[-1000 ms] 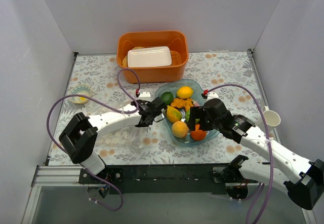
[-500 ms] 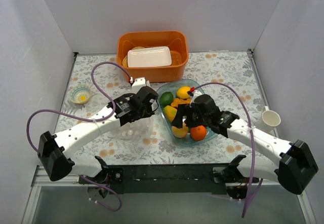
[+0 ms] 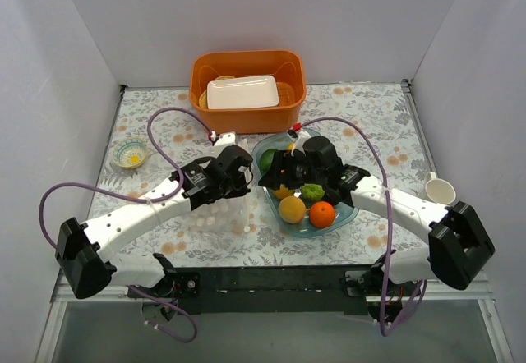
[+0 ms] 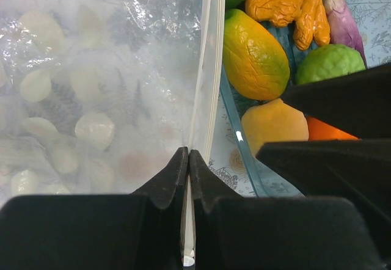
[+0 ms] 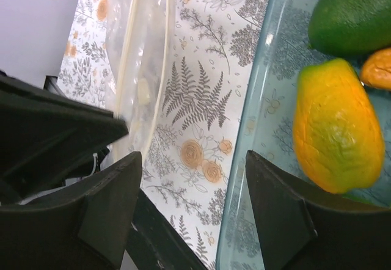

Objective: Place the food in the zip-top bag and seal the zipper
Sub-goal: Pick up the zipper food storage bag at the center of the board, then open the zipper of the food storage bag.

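Note:
The zip-top bag (image 3: 215,213) lies clear and crinkly left of the blue tray (image 3: 349,207). My left gripper (image 3: 243,184) is shut on the zipper (image 4: 204,80), the whitish strip along the bag's mouth, in the left wrist view (image 4: 188,154). The food, pale round slices, is in the bag; other food sits in the tray: a mango (image 4: 253,53), a green lumpy fruit (image 3: 312,191), an orange (image 3: 322,213), a yellow-orange fruit (image 3: 292,209) and a lime (image 3: 269,159). My right gripper (image 3: 276,172) is open and empty over the tray's left rim (image 5: 241,160), between the mango (image 5: 336,135) and the zipper (image 5: 135,74).
An orange basin (image 3: 246,112) holding a white tray (image 3: 242,92) stands at the back. A small bowl (image 3: 130,153) sits at the far left and a white cup (image 3: 440,190) at the right. An orange ginger-shaped piece (image 4: 287,4) and a purple one (image 4: 342,19) lie in the tray.
My left arm swung round and took the bag's mouth edge, then moved up. My right gripper moved left across the tray to its left rim, close to the bag.

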`<state>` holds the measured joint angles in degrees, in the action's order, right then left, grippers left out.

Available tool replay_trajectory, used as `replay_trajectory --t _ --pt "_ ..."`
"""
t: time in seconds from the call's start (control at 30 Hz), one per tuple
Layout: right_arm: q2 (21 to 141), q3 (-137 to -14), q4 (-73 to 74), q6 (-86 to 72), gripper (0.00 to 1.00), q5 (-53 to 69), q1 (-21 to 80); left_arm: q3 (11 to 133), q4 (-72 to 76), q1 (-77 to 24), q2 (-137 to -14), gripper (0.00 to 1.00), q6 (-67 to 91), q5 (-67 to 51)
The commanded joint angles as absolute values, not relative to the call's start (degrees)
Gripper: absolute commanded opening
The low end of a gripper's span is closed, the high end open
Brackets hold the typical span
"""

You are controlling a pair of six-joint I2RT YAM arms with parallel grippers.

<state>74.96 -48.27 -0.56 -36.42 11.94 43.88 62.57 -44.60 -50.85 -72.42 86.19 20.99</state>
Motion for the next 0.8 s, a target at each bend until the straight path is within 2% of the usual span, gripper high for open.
replay_trajectory --t 0.0,0.47,0.57,0.6,0.7,0.73,0.77 --pt "78.7 -52.5 -5.9 -37.4 0.73 14.8 43.9 61.6 -42.7 -51.0 -69.5 0.0 86.2 19.1" --pt "85.8 -55.5 -9.0 -37.7 0.65 18.0 44.7 60.2 -41.8 -51.0 -68.4 0.0 86.3 17.7" --pt "87.7 -56.2 -8.6 -37.4 0.59 18.7 44.8 59.9 -41.2 -51.0 -68.1 0.0 86.3 17.2" --pt "88.2 -56.6 -8.8 -37.3 0.44 19.5 44.8 59.9 -41.3 -51.0 -68.0 0.0 86.2 17.1" --pt "89.9 -56.9 -9.8 -37.0 0.1 20.8 44.9 59.9 -41.8 -51.0 -68.0 0.0 86.5 17.8" --pt "90.7 -57.0 -9.5 -37.0 0.03 20.7 44.9 60.1 -43.0 -51.0 -67.9 0.0 86.6 19.2" --pt "91.1 -57.1 -9.0 -36.8 0.01 20.3 44.9 60.7 -43.8 -51.0 -67.8 0.0 87.3 20.3"
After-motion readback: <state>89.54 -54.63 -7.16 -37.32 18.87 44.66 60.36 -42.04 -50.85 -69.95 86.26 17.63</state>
